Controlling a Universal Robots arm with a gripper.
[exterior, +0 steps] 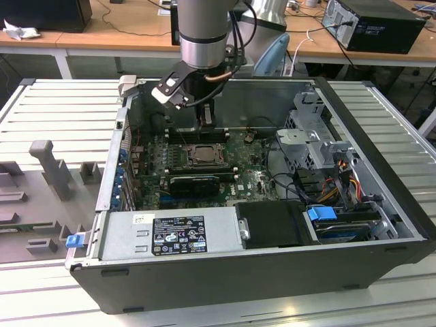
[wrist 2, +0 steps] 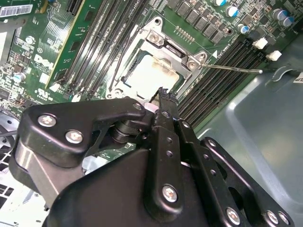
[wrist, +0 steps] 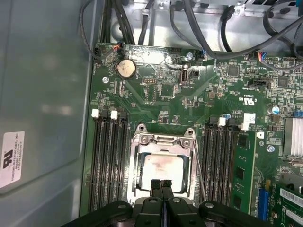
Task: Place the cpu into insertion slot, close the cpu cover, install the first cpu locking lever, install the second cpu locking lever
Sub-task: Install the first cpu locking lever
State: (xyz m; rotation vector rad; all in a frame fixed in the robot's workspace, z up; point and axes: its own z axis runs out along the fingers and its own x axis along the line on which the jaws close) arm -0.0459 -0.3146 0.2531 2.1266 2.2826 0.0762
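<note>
One hand [wrist: 161, 185]: fingertips were pressed together, pinching nothing, raised above the cpu cover [wrist: 163, 140], likely to bear down on it.
cpu cover: lay shut over the insertion slot [wrist: 140, 161].
cpu [wrist: 163, 165]: sat in the insertion slot, pale top showing through the cover's window.
locking lever [wrist 2: 232, 69]: a thin wire rod stood free beside the slot, apparently unlatched.
memory slots [wrist: 106, 161]: flanked the slot.
computer case [exterior: 272, 272]: lay open on the ribbed bench [exterior: 61, 109], for access from above.
</note>
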